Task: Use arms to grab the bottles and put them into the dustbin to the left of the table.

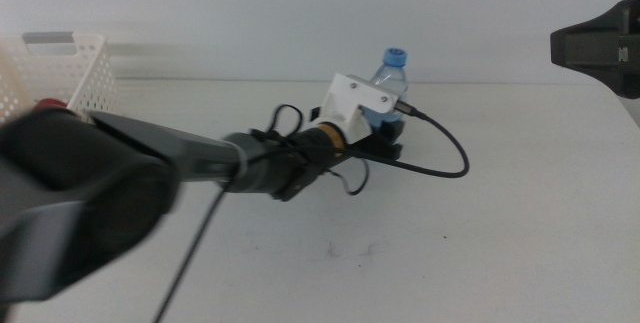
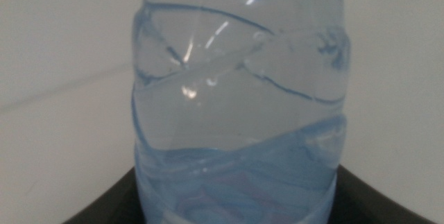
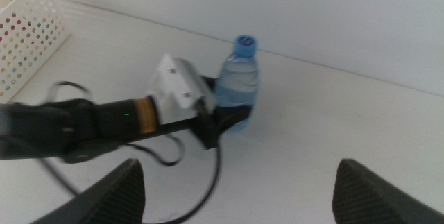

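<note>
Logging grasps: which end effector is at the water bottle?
The left end effector, on the arm with the white wrist box, reaches the water bottle's base; the right end effector hangs open, well apart.

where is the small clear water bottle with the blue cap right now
The small clear blue-capped water bottle stands upright mid-table in the middle view, between the left gripper's jaws.

Left black angular gripper [image 1: 378, 135]: arm stretched from table's left edge toward far centre, jaws either side of an object. Right black angular gripper [image 1: 600, 48]: raised over far right corner, jaws spread.
</note>
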`<state>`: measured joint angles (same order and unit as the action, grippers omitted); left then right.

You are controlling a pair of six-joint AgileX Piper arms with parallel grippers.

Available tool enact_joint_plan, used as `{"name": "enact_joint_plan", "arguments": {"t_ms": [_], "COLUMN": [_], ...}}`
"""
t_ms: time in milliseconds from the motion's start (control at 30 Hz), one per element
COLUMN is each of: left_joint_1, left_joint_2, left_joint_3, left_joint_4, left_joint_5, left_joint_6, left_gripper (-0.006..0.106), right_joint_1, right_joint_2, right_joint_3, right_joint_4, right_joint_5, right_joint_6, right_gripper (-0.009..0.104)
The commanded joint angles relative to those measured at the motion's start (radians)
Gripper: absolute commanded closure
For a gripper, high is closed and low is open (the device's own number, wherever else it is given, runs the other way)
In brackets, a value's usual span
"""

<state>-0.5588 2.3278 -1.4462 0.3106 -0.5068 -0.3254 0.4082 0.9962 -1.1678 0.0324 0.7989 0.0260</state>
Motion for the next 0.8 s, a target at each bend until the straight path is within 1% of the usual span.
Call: {"name": "enact_joint_plan", "arguments": {"t_ms": [0,100,200,233,300,367,500,567,667,767], "left_joint_1": [0.006,0.008,0.010,0.015,0.030,0.069,0.211,0.318,0.480,0.637], "left_joint_2": [-0.142,-0.322,-0.515,-0.585,-0.697,-0.788,-0.849,-0.841,-0.809,-0.752], "left_joint_3": [0.108,0.267,0.398,0.422,0.421,0.366,0.173,0.050,-0.079,-0.145], "left_joint_4": [-0.004,-0.008,-0.043,-0.061,-0.066,-0.064,-0.078,-0.102,-0.163,-0.241], "left_joint_5": [0.001,0.098,0.296,0.402,0.647,0.874,1.265,1.424,1.528,1.509], "left_joint_6": [-0.008,-0.016,-0.068,-0.089,-0.113,-0.097,0.074,0.211,0.375,0.461], "left_gripper": [0.071,0.073,0.077,0.078,0.082,0.086,0.094,0.097,0.100,0.102], "right_joint_1": [0.003,0.003,0.003,0.003,0.003,0.003,0.003,0.003,0.003,0.003], "right_joint_2": [-0.003,-0.003,-0.003,-0.003,-0.003,-0.003,-0.003,-0.003,-0.003,-0.003], "right_joint_3": [0.001,0.001,0.001,0.001,0.001,0.001,0.001,0.001,0.001,0.001], "right_joint_4": [-0.002,-0.002,-0.002,-0.002,-0.002,-0.002,-0.002,-0.002,-0.002,-0.002], "right_joint_5": [-0.012,-0.012,-0.012,-0.012,-0.012,-0.012,-0.012,-0.012,-0.012,-0.012], "right_joint_6": [-0.007,-0.007,-0.007,-0.007,-0.007,-0.007,-0.007,-0.007,-0.007,-0.007], "right_gripper": [0.005,0.005,0.005,0.005,0.005,0.005,0.005,0.005,0.005,0.005]}}
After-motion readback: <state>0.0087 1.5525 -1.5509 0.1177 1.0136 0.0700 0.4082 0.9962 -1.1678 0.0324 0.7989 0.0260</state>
